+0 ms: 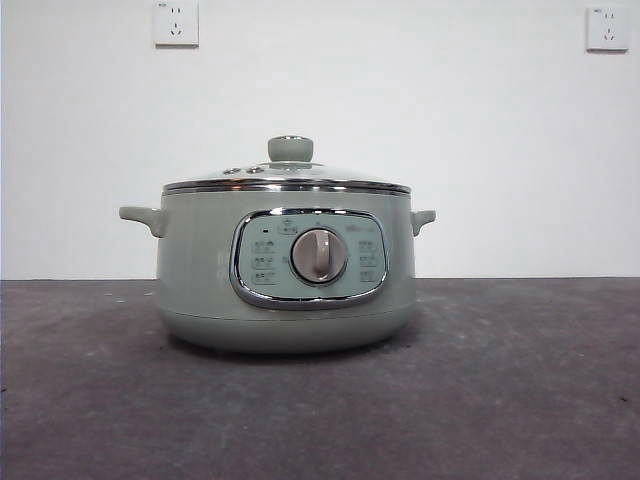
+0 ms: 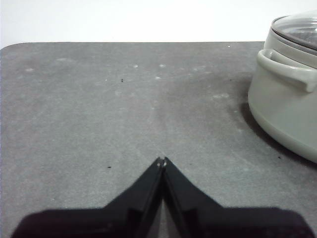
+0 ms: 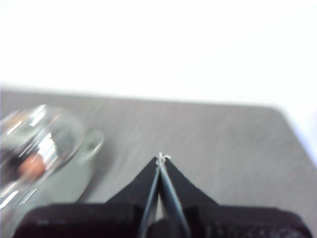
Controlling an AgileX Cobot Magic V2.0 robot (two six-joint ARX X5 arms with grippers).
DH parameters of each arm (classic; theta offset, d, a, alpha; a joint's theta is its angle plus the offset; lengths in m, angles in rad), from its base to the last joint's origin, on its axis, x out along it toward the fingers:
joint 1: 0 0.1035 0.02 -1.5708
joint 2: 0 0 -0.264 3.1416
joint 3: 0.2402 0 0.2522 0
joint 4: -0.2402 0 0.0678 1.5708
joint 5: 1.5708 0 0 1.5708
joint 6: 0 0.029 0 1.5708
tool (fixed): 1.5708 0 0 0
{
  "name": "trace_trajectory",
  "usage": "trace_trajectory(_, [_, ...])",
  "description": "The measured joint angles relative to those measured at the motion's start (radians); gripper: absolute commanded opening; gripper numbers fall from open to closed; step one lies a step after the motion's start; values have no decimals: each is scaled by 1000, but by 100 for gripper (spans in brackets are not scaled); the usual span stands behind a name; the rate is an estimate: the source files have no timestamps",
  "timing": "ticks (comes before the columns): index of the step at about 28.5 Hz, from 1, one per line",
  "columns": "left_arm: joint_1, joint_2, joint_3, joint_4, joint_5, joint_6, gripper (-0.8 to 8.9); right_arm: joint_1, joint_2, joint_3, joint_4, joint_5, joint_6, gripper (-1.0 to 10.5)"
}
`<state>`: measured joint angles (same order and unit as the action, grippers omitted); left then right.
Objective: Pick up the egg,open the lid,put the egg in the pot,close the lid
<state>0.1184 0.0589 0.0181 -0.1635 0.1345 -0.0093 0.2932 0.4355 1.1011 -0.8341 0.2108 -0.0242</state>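
The sage-green pot [image 1: 200, 270] stands in the middle of the table in the front view. The glass lid [image 1: 290, 180] sits shut on it, knob [image 1: 290, 149] up. In the blurred right wrist view a reddish-brown spot, the egg [image 3: 30, 167], shows through the lid [image 3: 49, 134], inside the pot [image 3: 64, 186]. My right gripper [image 3: 162, 157] is shut and empty, above the table beside the pot. My left gripper [image 2: 162, 160] is also shut and empty, low over the table, with the pot [image 2: 282, 109] and its lid [image 2: 297, 29] off to one side.
The dark grey table [image 1: 500, 380] ends at a white wall with two sockets [image 1: 176, 22] [image 1: 607, 28]. The pot's side handles [image 1: 145, 217] [image 1: 423, 217] stick out. No arm shows in the front view.
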Motion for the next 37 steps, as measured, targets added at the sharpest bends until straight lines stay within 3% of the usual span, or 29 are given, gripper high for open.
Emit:
trace_trajectory(6, [0, 0, 0, 0, 0, 0, -4, -145, -169, -443, 439, -81, -27, 0])
trace_trajectory(13, [0, 0, 0, 0, 0, 0, -4, -206, -287, -808, 660, -82, -29, 0])
trace_trajectory(25, [0, 0, 0, 0, 0, 0, -4, -222, -425, -1070, 725, -81, -28, 1])
trace_trajectory(37, [0, 0, 0, 0, 0, 0, -4, -222, -425, -1077, 652, -81, -27, 1])
